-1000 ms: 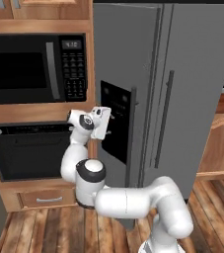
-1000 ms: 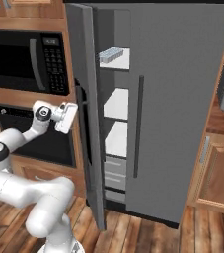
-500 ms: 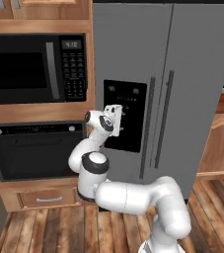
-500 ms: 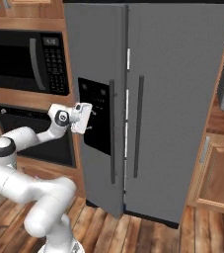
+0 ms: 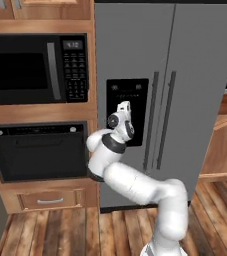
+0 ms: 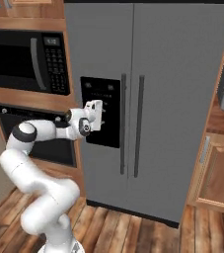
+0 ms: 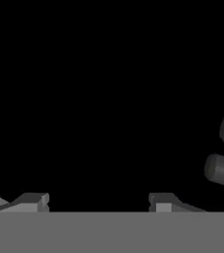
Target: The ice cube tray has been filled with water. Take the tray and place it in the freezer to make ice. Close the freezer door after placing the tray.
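Gripper [image 5: 125,107] of mine sits at frame centre against the black dispenser panel [image 5: 135,100], fingertips [image 7: 33,200] parted and holding nothing, on the shut freezer door [image 6: 99,59] of the grey freezer [image 6: 182,99].

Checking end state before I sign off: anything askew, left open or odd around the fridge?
Nothing stands out. The freezer door sits flush with the plain door, both bar handles straight. The claw is pressed up against the black dispenser panel, its fingers apart with nothing between them. Microwave and wall oven are shut.
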